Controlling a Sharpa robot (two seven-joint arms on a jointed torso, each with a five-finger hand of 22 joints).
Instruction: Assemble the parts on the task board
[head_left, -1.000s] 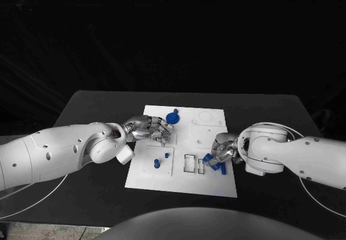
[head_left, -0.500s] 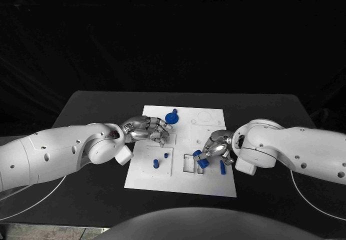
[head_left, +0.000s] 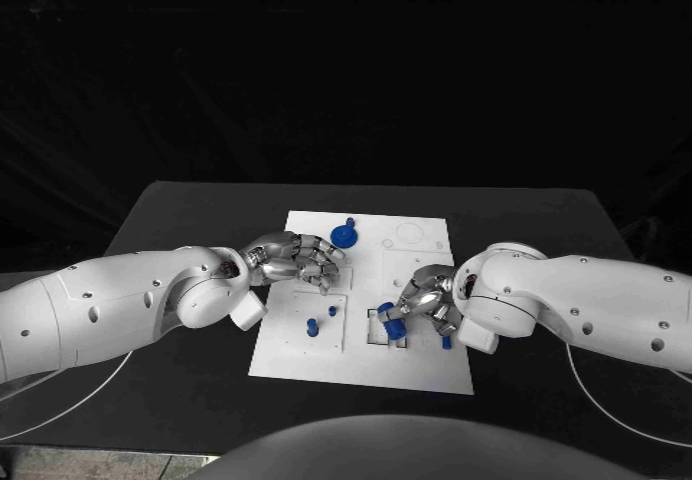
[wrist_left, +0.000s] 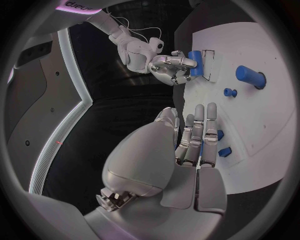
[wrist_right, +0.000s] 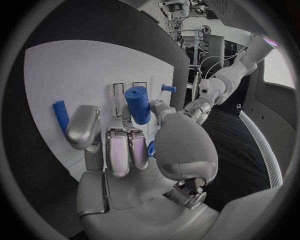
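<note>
The white task board (head_left: 426, 365) lies in the middle of the table. My right hand (head_left: 421, 298) pinches a blue cylinder (head_left: 387, 313) just over the two rectangular slots (head_left: 378, 328); in the right wrist view that cylinder (wrist_right: 137, 104) sits between the fingertips above the slots (wrist_right: 119, 94). My left hand (head_left: 296, 258) hovers over the board's upper left with its fingers curled in and nothing in them, beside a round blue part (head_left: 346, 235). The left wrist view shows its fingers (wrist_left: 199, 131) over the board and the right hand (wrist_left: 167, 67) with the cylinder (wrist_left: 195, 62).
A blue peg (head_left: 313, 325) stands in the lower-left square and a smaller blue piece (head_left: 335, 311) is beside it. Another blue bar (head_left: 446, 342) lies on the board under my right hand, also seen in the right wrist view (wrist_right: 60, 116). Black table (head_left: 188, 220) surrounds the board.
My right hand has carried the blue cylinder leftward across the board, from near the loose bar to over the slots. The left hand has stayed put.
</note>
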